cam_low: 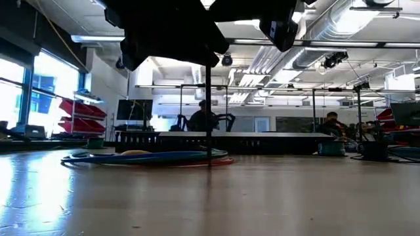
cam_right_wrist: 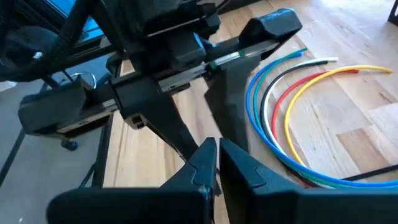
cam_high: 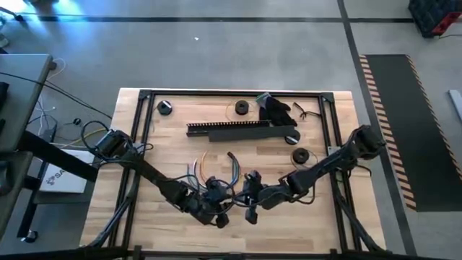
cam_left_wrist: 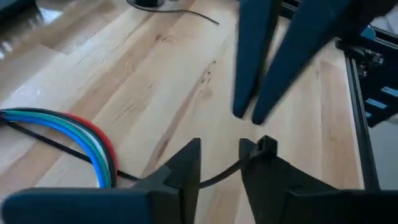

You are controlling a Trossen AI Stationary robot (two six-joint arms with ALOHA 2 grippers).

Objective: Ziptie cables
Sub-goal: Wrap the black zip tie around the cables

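The cables (cam_high: 209, 173), blue, green, white, red and yellow wires, lie in a curved bundle on the table (cam_high: 173, 123) near its middle; the wrist views show them too (cam_left_wrist: 93, 140) (cam_right_wrist: 280, 118). The ziptie (cam_left_wrist: 233, 168), a thin dark strip, passes under the bundle (cam_left_wrist: 56, 144) and rises to its head (cam_left_wrist: 267, 145). In the low view it stands as a thin upright line (cam_low: 209, 118). My left gripper (cam_left_wrist: 222, 150) is open, with the strip crossing its gap. My right gripper (cam_right_wrist: 217, 148) is shut, tip to tip with the left (cam_left_wrist: 247, 117). My left gripper is open, and the ziptie's head end (cam_left_wrist: 264, 148) lies against the tip of one finger (cam_left_wrist: 252, 155). The strip is not pinched. It slants up through the gap from the table, and its other end lies under the cables. My right gripper: I cannot tell whether it touches the ziptie.
A long black slotted duct (cam_high: 242, 130) lies across the far half of the table. Black spools (cam_high: 164, 107) (cam_high: 241, 107) (cam_high: 300, 155) and a dark glove-like heap (cam_high: 278, 108) sit around it. A black frame (cam_high: 326, 137) borders the table.
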